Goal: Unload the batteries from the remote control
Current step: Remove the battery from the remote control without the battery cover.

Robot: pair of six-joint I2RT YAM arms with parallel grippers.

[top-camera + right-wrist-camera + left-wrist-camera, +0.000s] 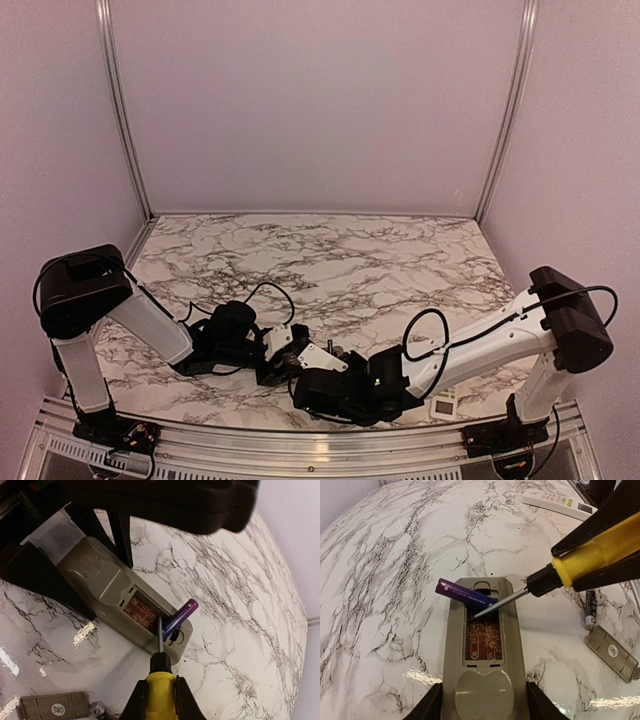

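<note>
Grey remote point(485, 680) clamped in left end effector point(484, 702) by the desk's point(395, 555) near edge, blue battery point(465, 594) tilted up from its open bay point(482, 637), screwdriver point(580, 562) tip just beside it, right end effector point(159, 700) gripped the yellow handle, dark battery point(590, 609) and cover plate point(612, 652) lay alongside.

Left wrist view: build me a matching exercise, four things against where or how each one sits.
Things:
1. blue battery
2. screwdriver
3. cover plate
4. grey remote

Places or states:
A. clamped between the fingers of the left gripper
B. lying flat on the table, off the remote
C. tilted, one end lifted out of the remote
D. held in the right gripper

Pairs: 1-C, 2-D, 3-B, 4-A
</note>
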